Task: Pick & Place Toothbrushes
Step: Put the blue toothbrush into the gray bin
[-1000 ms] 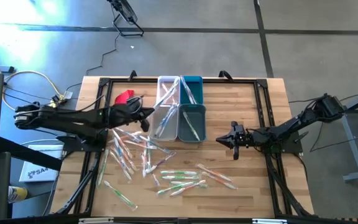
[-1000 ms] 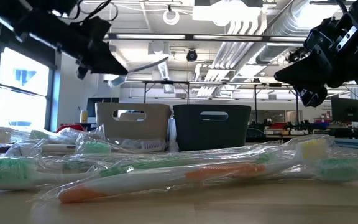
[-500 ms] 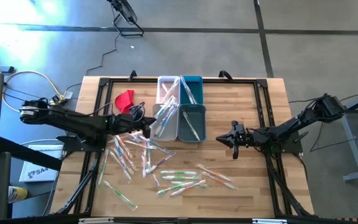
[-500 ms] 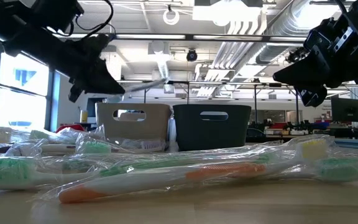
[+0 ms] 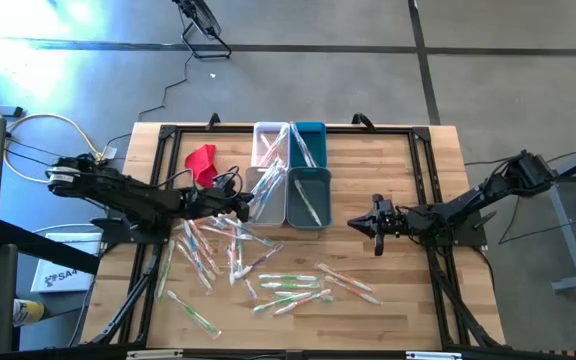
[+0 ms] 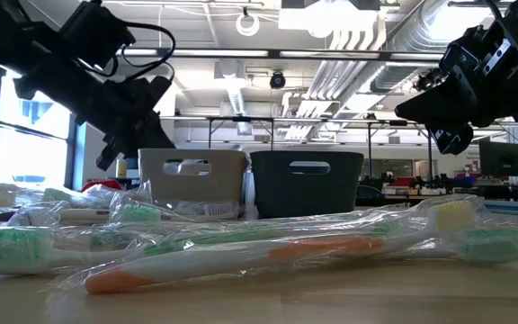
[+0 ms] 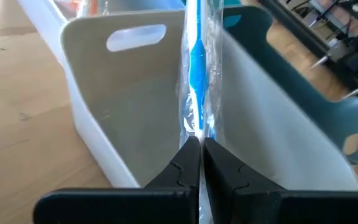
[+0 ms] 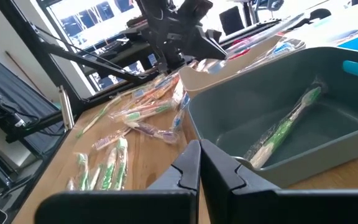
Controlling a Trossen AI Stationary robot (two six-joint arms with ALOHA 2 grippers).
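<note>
Many wrapped toothbrushes lie scattered on the wooden table, more near the front. My left gripper is at the near white bin, shut on a blue toothbrush in a clear wrapper. This toothbrush reaches out over the bin's inside. My right gripper waits shut to the right of the bins, touching nothing. In front of it, a green toothbrush lies in the grey-teal bin. My left gripper pinches the wrapped blue toothbrush by its near end between its two fingertips. The fingers come from the table's left, slanting a little downward, and the toothbrush runs straight on ahead of them. It is held off the table, over the white bin's inside.
Four bins stand in a block at the table's far middle: white and teal behind, white and grey-teal in front. A red cloth lies left of them. The right half of the table holds little.
My left gripper has sunk and gone a little toward the near white bin, rolling about its own line, still shut on the toothbrush. The toothbrush, which rose slanting above the bins, has come down with it and now lies low over the white bin.
</note>
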